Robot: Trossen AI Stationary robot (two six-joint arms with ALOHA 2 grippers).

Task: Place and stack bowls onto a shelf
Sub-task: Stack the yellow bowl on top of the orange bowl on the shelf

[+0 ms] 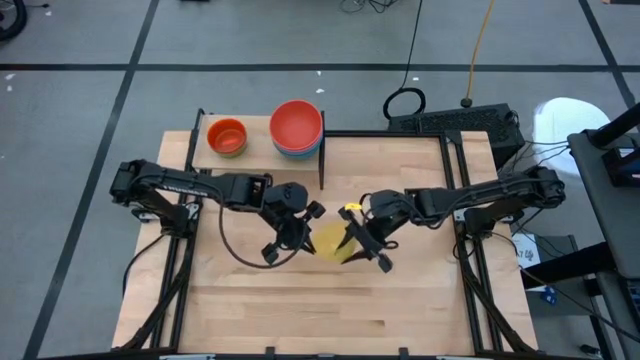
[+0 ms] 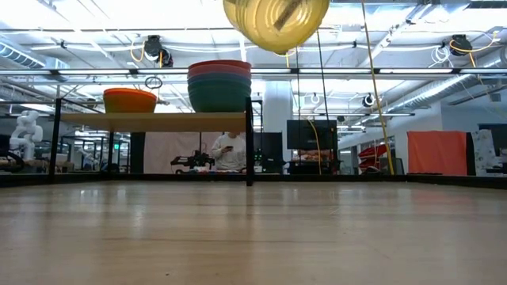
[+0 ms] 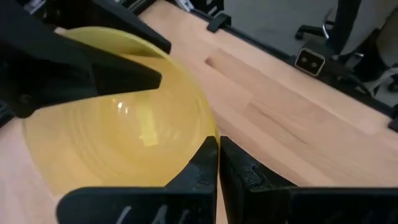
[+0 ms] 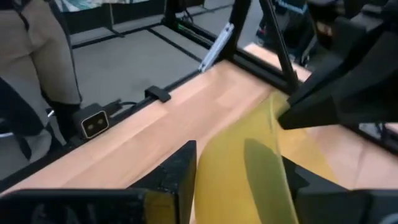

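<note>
Above table centre, left tool (image 1: 300, 226) gripping yellow bowl (image 1: 331, 241)

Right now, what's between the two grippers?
In the high view, only the yellow bowl lies between them, raised above the table. The left gripper is shut on its rim; the right gripper straddles the opposite rim, jaws parted.

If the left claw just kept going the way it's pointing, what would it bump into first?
Most likely the tabletop. The left claw, pinched shut on the yellow bowl rim, points slantwise down at it, past the right claw, the bowl hanging between them. Depth is hard to judge.
</note>
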